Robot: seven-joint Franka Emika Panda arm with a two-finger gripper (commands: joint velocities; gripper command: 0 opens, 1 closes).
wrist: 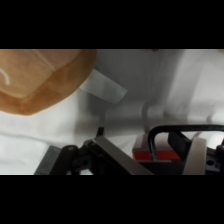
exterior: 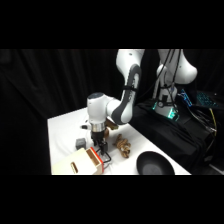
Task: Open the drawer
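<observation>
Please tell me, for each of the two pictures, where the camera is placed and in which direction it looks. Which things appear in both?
Side view: stands beside the white table, looking across and down; shows the arm, its base at upper right, the gripper above the drawer, plus a dark pan.
Wrist view: sits on the wrist, looking past the gripper at the table; its black linkage and fingers rise from the bottom.
Shared: the gripper, the drawer's black handle and the table.

drawer [exterior: 87, 161]: bottom cut by frame edge | black pan [exterior: 155, 164]: lower part cut off
</observation>
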